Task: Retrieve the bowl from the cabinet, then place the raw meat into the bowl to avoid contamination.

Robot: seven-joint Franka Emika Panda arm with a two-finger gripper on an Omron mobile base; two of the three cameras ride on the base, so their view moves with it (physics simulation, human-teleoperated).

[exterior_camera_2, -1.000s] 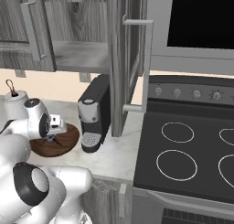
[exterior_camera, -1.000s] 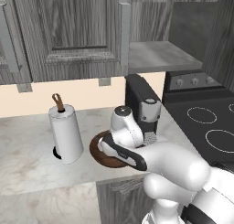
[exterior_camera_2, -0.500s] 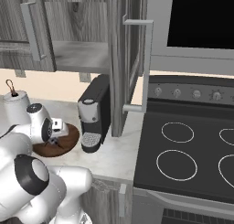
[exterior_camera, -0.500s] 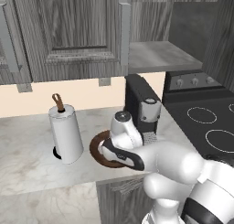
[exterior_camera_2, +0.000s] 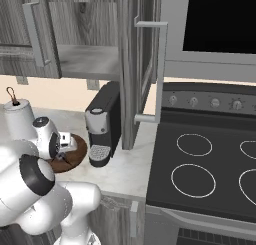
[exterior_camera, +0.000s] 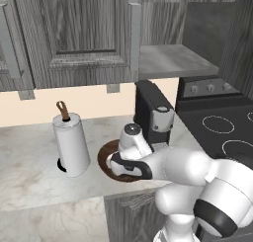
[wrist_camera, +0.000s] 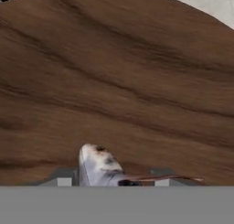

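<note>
The dark-brown wooden bowl (exterior_camera: 105, 160) (exterior_camera_2: 77, 150) rests on the counter between the paper-towel roll and the coffee machine. My gripper (exterior_camera_2: 61, 155) (wrist_camera: 112, 182) hangs low over the bowl's inside, pointing down. The raw meat (wrist_camera: 97, 168), a small pale grey lump with a thin pointed end, sits between the finger tips just above the wood (wrist_camera: 119, 81). In the left base view my own hand hides the fingers. The cabinet (exterior_camera: 170, 60) (exterior_camera_2: 85, 61) above stands open with a bare grey shelf.
A white paper-towel roll (exterior_camera: 72, 143) (exterior_camera_2: 16, 120) stands left of the bowl. A black coffee machine (exterior_camera: 154, 115) (exterior_camera_2: 103, 124) is right of it. The open cabinet door (exterior_camera_2: 134, 64) juts out above the counter. The stove (exterior_camera_2: 205, 164) lies to the right.
The hand has sunk a little toward the bowl, carrying the meat with it. The bowl, roll and coffee machine stay where they were.
</note>
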